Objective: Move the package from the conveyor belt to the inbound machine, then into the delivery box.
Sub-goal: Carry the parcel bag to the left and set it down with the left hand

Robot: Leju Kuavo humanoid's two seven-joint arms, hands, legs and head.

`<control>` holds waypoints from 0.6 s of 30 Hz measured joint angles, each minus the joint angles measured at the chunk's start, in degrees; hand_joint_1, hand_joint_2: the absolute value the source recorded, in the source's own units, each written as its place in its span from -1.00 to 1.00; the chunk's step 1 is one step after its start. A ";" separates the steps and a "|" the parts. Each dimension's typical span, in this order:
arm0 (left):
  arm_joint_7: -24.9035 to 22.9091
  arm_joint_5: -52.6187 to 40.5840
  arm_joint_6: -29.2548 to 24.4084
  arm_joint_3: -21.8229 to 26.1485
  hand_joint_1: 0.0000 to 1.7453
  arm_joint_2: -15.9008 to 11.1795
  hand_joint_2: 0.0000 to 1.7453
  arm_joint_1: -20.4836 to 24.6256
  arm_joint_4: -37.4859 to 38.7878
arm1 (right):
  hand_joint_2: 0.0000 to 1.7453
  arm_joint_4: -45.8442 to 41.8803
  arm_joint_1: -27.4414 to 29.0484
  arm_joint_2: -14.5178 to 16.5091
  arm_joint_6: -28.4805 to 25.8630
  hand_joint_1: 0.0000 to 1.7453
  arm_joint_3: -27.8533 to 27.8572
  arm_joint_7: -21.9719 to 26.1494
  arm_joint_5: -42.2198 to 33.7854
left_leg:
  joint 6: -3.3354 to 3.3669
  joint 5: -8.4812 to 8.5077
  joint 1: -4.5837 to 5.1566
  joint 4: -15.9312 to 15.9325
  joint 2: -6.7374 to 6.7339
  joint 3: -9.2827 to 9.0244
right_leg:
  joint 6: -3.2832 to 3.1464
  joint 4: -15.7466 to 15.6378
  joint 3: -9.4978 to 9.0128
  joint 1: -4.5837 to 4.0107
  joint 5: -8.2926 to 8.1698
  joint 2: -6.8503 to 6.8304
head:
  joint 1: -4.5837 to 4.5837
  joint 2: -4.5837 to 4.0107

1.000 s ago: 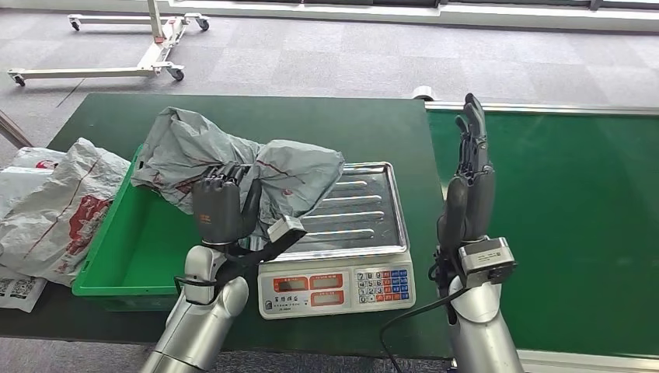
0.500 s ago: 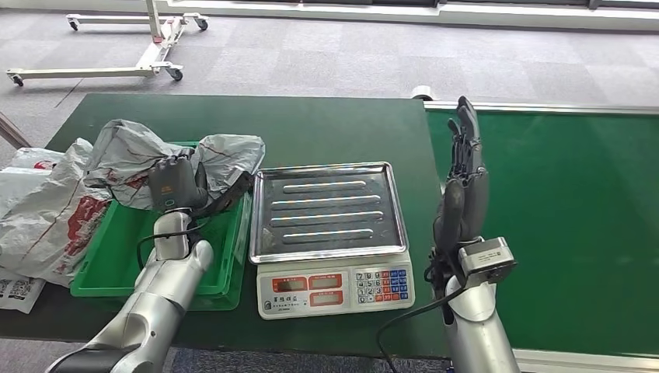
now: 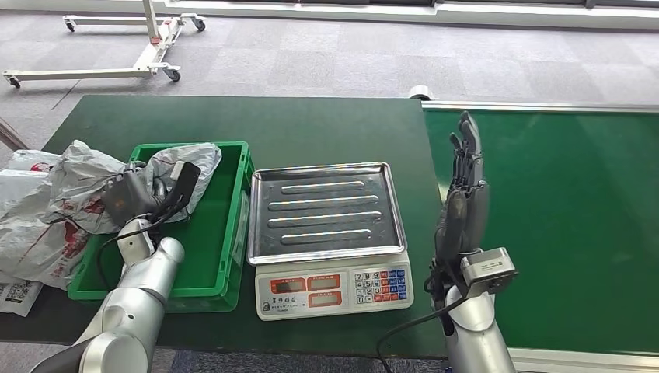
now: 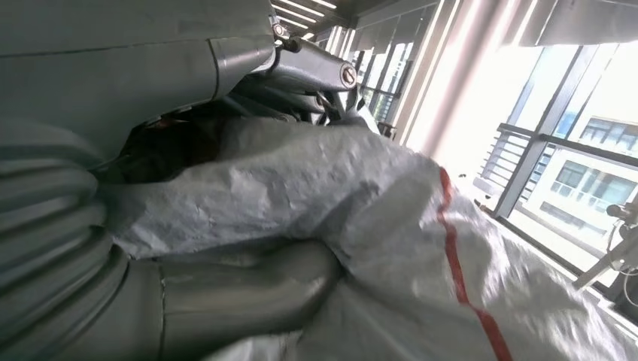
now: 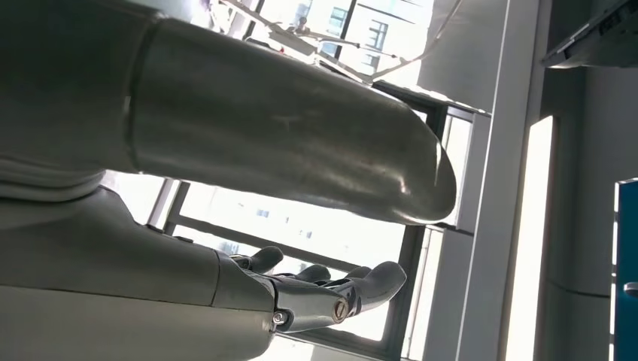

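A grey plastic package (image 3: 183,165) with red print hangs over the far left corner of the green delivery box (image 3: 225,233), held by my left hand (image 3: 132,198). Up close in the left wrist view the package (image 4: 391,226) wraps around my left hand (image 4: 226,286), its thumb pressed into the wrinkled film. The inbound machine, a scale with a steel tray (image 3: 326,210), stands bare right of the box. My right hand (image 3: 464,183) is raised upright beside the scale at the edge of the green conveyor belt (image 3: 559,210), fingers straight and apart, holding nothing; the right wrist view shows its fingers (image 5: 323,289) extended.
More grey and white packages (image 3: 31,217) lie heaped left of the box at the table edge. The scale's keypad and display (image 3: 334,287) face me. A wheeled metal frame (image 3: 116,54) stands on the carpet beyond the table.
My left hand carried the package leftward off the scale tray and over the delivery box, lowering it toward the box's far left corner. The right hand stayed raised.
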State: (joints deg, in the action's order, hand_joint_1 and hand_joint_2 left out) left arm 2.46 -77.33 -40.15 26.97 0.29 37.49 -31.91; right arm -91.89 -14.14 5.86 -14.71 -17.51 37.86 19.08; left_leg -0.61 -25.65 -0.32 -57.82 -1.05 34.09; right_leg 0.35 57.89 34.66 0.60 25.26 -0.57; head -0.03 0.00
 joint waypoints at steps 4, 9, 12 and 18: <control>3.45 1.13 0.00 3.89 -1.00 0.95 -1.00 0.23 -1.59 | -1.00 0.00 0.09 0.00 0.63 -1.00 0.00 -0.35 0.12 | 0.00 0.00 0.00 0.00 0.00 0.00 | 0.00 0.00 0.00 -0.02 0.00 0.01 | 0.01 0.00; 9.07 3.12 0.00 8.02 -1.00 2.65 -1.00 0.31 -4.31 | -1.00 0.00 0.00 0.00 0.80 -1.00 0.00 -0.63 0.16 | 0.00 0.00 0.00 0.00 0.02 0.01 | 0.00 0.00 0.00 -0.02 0.00 -0.01 | 0.00 0.00; 10.84 3.27 -0.01 9.98 -1.00 3.59 -1.00 0.33 -5.76 | -1.00 0.02 -0.03 0.00 0.74 -1.00 0.00 -0.80 0.16 | 0.00 0.00 0.00 0.00 0.03 0.02 | 0.00 0.00 -0.01 0.01 0.00 -0.02 | 0.00 0.00; 17.10 4.94 0.00 14.15 -1.00 5.14 -1.00 0.50 -8.54 | -1.00 0.31 -0.04 0.00 0.45 -1.00 0.00 -0.85 0.16 | 0.00 0.00 0.00 0.00 0.03 0.02 | 0.00 0.00 -0.01 0.03 0.00 -0.02 | 0.00 0.00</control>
State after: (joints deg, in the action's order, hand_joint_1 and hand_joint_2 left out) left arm 19.56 -72.38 -40.15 41.12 5.44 37.99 -40.45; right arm -91.58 -14.18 5.86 -14.26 -17.51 37.01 19.23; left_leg -0.61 -25.66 -0.32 -57.82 -1.03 34.11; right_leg 0.36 57.89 34.65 0.62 25.26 -0.60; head -0.03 0.00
